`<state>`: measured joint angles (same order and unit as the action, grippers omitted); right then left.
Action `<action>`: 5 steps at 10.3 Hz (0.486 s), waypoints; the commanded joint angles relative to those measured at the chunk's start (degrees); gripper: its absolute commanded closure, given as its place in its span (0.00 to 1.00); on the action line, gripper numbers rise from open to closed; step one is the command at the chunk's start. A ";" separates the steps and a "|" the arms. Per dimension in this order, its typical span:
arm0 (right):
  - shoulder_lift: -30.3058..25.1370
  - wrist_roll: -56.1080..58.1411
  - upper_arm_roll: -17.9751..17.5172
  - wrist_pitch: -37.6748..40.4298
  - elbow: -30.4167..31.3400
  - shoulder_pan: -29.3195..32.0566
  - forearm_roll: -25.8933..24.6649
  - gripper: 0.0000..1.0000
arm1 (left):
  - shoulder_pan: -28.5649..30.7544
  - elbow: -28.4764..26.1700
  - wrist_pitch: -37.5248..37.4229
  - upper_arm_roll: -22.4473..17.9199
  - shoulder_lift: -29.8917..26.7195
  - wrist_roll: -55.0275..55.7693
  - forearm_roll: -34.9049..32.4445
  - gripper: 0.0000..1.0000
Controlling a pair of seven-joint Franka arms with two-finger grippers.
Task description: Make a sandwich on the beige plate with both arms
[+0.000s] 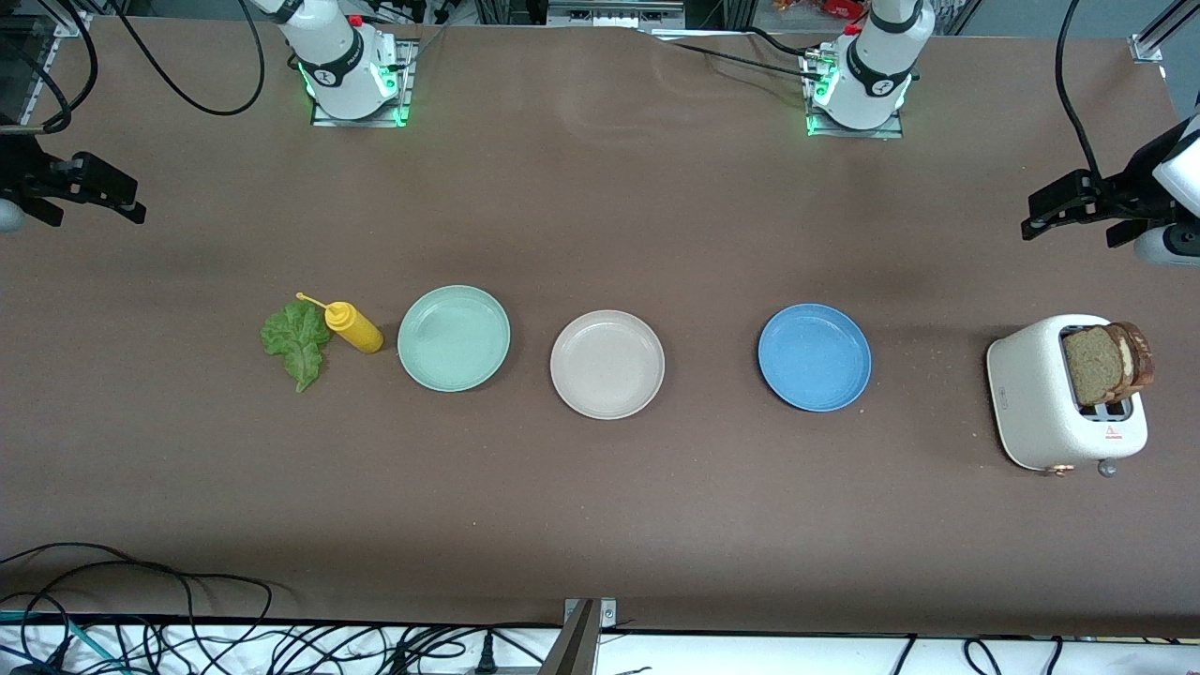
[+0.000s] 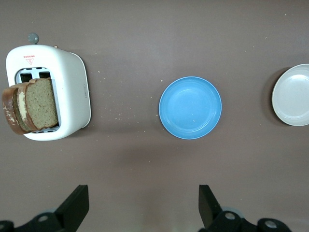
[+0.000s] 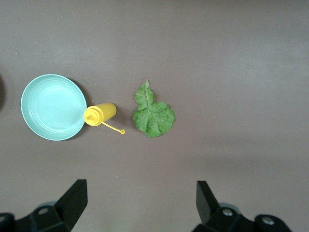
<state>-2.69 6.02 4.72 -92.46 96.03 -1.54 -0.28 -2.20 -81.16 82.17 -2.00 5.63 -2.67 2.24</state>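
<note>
Waiting high over the desk's ends, left end effector (image 1: 1069, 211) and right end effector (image 1: 89, 192) wide, empty. Beige plate (image 1: 607, 364) bare mid-desk; bread slices (image 1: 1111, 364) in toaster (image 1: 1036, 394); lettuce (image 1: 298, 339) beside mustard bottle (image 1: 353, 326).

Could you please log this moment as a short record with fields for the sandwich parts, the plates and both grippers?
bread: slices standing in the toaster, at the left arm's end
lettuce: leaf on the table beside the yellow bottle
beige plate: bare, between the mint-green plate and blue plate
left gripper: open, up over the table, waiting
right gripper: open, up over the table, waiting
</note>
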 commanded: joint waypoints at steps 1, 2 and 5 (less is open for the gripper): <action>-1.00 -0.04 -0.33 0.44 0.74 -0.13 -0.25 0.00 | 0.09 0.04 -0.26 0.07 -0.62 -0.50 0.67 0.00; -0.65 0.22 -0.33 0.70 -0.22 -0.13 -0.16 0.00 | 0.18 0.04 -0.26 0.07 -0.62 -0.50 0.67 0.00; -0.56 0.31 -0.33 1.23 -0.66 -0.13 -0.16 0.00 | 0.09 0.04 -0.26 0.07 -0.62 -0.50 0.67 0.00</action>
<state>-2.77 6.02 4.51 -92.28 95.90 -1.62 -0.28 -2.20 -81.16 82.17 -2.00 5.63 -2.66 2.24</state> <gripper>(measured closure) 0.000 0.000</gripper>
